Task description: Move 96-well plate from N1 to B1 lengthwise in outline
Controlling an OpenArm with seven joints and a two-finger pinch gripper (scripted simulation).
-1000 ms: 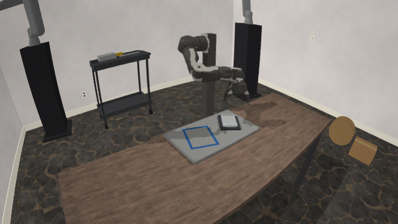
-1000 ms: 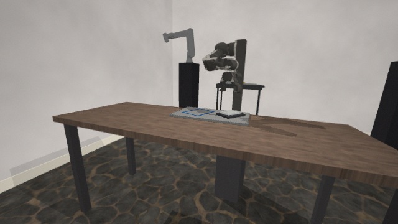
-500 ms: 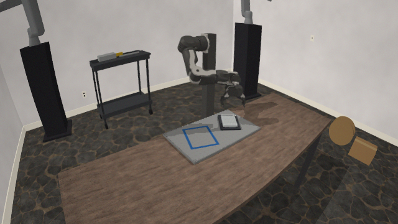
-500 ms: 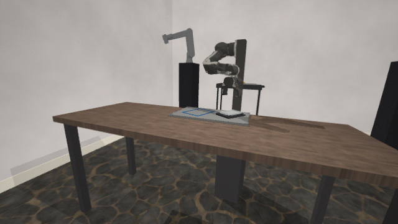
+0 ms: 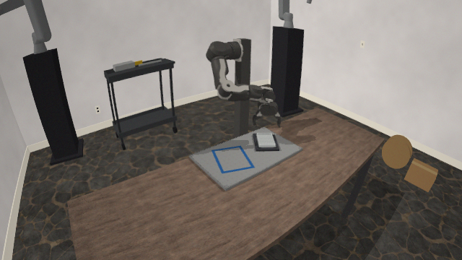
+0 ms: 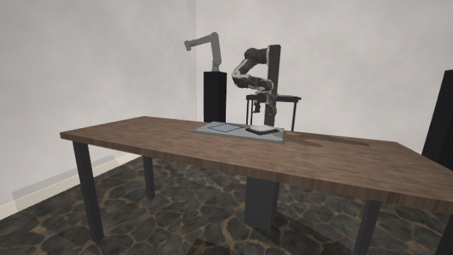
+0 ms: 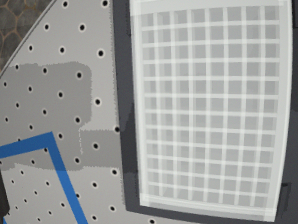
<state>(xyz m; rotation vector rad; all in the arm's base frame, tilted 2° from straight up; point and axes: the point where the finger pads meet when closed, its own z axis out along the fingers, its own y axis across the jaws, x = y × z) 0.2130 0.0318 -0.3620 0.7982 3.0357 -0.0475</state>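
Observation:
The white 96-well plate [image 5: 266, 140] sits flat in the dark plate nest [image 5: 266, 142] at the far right of the grey perforated deck [image 5: 245, 157]. It fills the right half of the wrist view [image 7: 206, 103], with the nest's dark frame [image 7: 125, 96] around it. The blue taped outline [image 5: 232, 159] lies on the deck to the left of the nest, and its corner shows in the wrist view [image 7: 60, 183]. My gripper [image 5: 267, 120] hangs open and empty above the plate, well clear of it. It also shows in the exterior view [image 6: 262, 106].
The deck lies on a wooden table [image 5: 216, 202]. The arm's post [image 5: 242, 87] stands behind the deck. A black cart [image 5: 142, 94] and two black pedestals [image 5: 54, 108] [image 5: 286, 70] stand beyond the table. A cardboard box [image 5: 420, 175] lies at the right.

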